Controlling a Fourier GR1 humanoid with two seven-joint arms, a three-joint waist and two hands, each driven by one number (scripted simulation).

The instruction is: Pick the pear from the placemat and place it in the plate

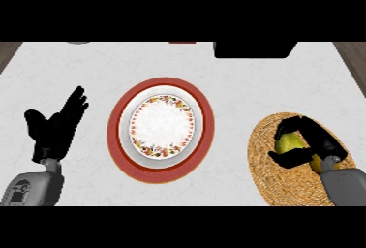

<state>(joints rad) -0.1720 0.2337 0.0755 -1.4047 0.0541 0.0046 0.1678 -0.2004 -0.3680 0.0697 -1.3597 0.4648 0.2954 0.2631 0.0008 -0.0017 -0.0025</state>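
My right hand [314,145] curled around the pear [289,143] on the mat [268,164]; lifting and carrying left to the plate [163,127] remained.

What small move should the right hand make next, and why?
Probably lift straight up. The right hand is curled round the pear, which seems to sit on the woven placemat; the plate lies to its left with nothing on it. Raising first should clear the mat before carrying across.

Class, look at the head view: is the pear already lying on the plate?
No: the pear sits on the woven placemat, within the right hand's curled fingers.
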